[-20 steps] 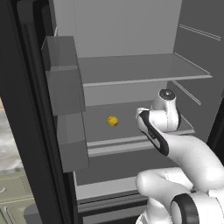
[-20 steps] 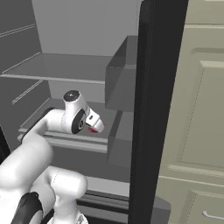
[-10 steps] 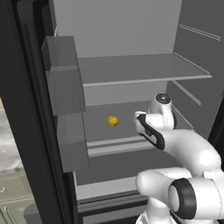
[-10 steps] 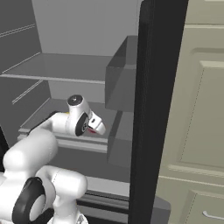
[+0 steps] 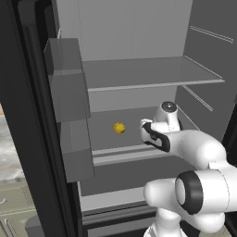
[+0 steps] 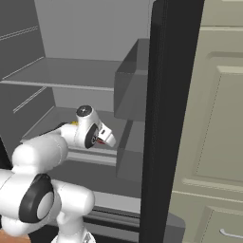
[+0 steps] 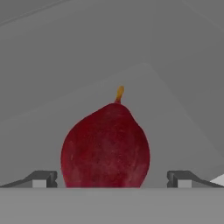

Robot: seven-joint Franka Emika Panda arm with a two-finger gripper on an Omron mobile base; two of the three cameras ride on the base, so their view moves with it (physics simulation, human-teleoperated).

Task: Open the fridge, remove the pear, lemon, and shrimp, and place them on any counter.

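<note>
Hand view: pear [image 7: 106, 146] dead centre, dark red, stem up, standing on the grey fridge shelf [image 7: 175, 127]. End effector [image 7: 111, 178] spread open, one fingertip [image 7: 43, 178] on each side of the fruit, neither visibly touching it. Left base view: fridge [image 5: 139, 46] open, arm reaching onto the lower shelf, lemon [image 5: 119, 127] resting about midway back, apart from the wrist. Right base view: a sliver of red showing at the end effector [image 6: 100, 141], beside the door bins [image 6: 132, 95].

Pale cream panelled cabinet door [image 6: 218, 118] fills the right; a drawer front [image 6: 223, 228] with a handle sits below it; even, flat light.
</note>
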